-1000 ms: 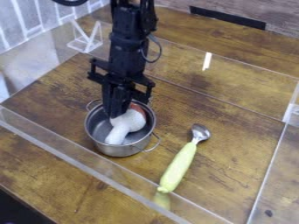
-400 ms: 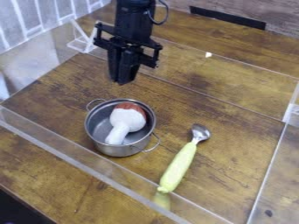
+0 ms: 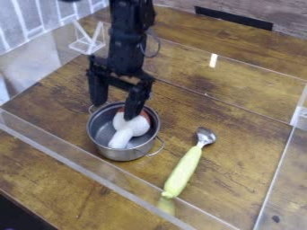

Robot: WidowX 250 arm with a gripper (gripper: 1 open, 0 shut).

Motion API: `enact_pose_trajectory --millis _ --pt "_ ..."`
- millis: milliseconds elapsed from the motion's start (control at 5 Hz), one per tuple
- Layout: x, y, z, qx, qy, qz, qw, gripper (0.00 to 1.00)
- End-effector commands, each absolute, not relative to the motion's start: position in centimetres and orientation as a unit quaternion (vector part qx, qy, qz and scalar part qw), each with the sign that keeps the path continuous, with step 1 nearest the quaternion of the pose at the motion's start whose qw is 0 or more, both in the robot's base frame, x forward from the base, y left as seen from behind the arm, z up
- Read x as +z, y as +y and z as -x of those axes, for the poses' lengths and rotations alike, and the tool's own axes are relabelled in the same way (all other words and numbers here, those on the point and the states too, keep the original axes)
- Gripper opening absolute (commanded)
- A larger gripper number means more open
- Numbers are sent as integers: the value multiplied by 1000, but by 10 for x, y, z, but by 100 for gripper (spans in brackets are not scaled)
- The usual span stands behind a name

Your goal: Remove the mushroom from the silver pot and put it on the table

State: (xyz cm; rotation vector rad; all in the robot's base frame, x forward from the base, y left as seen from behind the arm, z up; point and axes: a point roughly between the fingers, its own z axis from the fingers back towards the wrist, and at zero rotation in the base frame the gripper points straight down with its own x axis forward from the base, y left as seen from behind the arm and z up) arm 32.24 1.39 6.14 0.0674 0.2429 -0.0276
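Observation:
The silver pot [image 3: 100,142] stands on the dark wooden table [image 3: 234,108], left of centre. Inside it the mushroom [image 3: 122,133] lies on its side, pale stem toward the front left and reddish cap toward the back right. My gripper [image 3: 120,99] hangs straight down over the pot and is open. Its two black fingers [image 3: 95,88] are spread, the left one at the pot's back left rim and the right one reaching down to the mushroom's cap. The arm hides part of the cap.
A yellow-green handled spoon [image 3: 184,171] lies on the table to the right of the pot. Clear plastic walls [image 3: 144,193] fence the work area at the front and sides. A clear plastic stand [image 3: 86,38] sits at the back left.
The gripper was down in the pot and shut, rose well above it, and has now come back down over the pot with its jaws spread open. The mushroom stayed in the pot.

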Motion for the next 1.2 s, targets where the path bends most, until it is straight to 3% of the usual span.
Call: enact_pose_trajectory --millis 0,200,400,1000 --pt "69 21 -332 8 93 -31 995 100" --pt "63 24 -337 26 95 -28 995 0" --pt "66 18 -337 44 94 -28 994 0" --pt "156 4 -345 36 43 -27 998 0"
